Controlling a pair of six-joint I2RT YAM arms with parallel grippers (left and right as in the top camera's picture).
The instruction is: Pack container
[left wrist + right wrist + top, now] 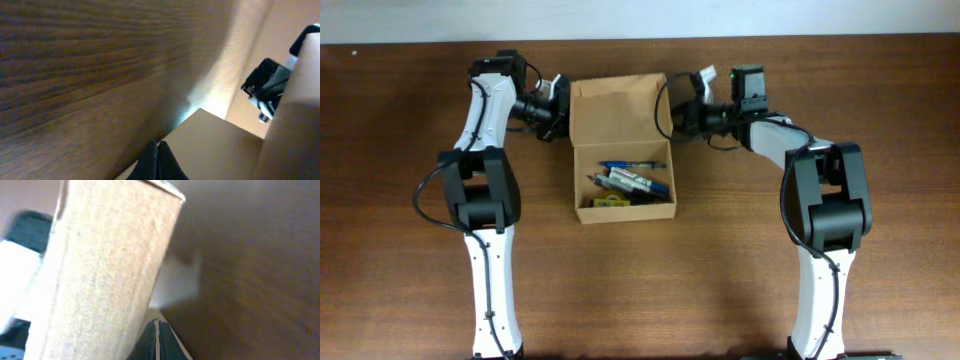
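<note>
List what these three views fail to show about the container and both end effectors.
Overhead: the pens in the container are too small to count.
Left wrist: left end effector cut off by the bottom edge; grip unclear.
Right wrist: right end effector likewise cut off; the blurred container wall hides the contents.

Left arm [485, 270], right arm [817, 290]: white link shells, black joint housings, black looped cables. Green light [733, 72] near right wrist. Left gripper [156, 147]: black tapered fingers.

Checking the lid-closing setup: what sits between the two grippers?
The open flap lid of the container, flanked by the left gripper and right gripper; the overhead view shows it.
</note>
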